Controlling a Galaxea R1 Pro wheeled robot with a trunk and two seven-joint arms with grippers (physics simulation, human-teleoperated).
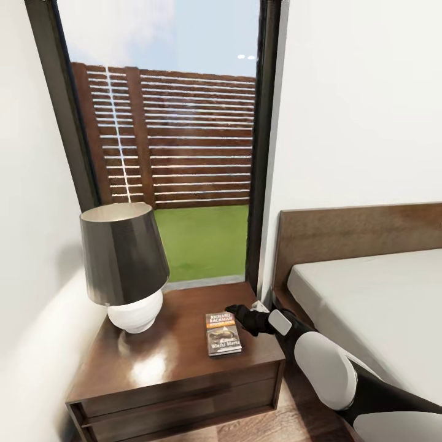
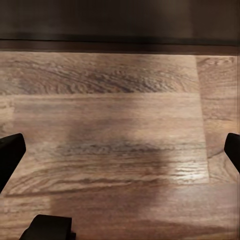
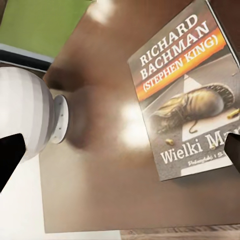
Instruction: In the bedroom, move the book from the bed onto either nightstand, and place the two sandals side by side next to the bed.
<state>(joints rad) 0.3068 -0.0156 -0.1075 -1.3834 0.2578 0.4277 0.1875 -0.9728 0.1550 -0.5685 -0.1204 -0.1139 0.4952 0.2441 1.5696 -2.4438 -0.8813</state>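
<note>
Judging the book (image 1: pixel 223 334) as light, thin and slippery on the glossy nightstand (image 1: pixel 153 368), I'd pinch its edge; right end effector (image 1: pixel 236 313) sits released beside it.

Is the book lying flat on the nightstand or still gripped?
Lying flat, cover up, on the nightstand beside the lamp. The book rests free; the right gripper is open, its fingertips spread wide in the wrist view.

The walls (image 1: pixel 356 104) are plain white. A tall window with a dark frame (image 1: pixel 178 141) shows blue sky, a brown slatted wooden fence (image 1: pixel 184 141) and green grass (image 1: pixel 202 242). A lamp with a dark grey shade and round white base (image 1: pixel 126 270) stands nearby. The floor is light brown wood planks (image 2: pixel 120 130).
</note>
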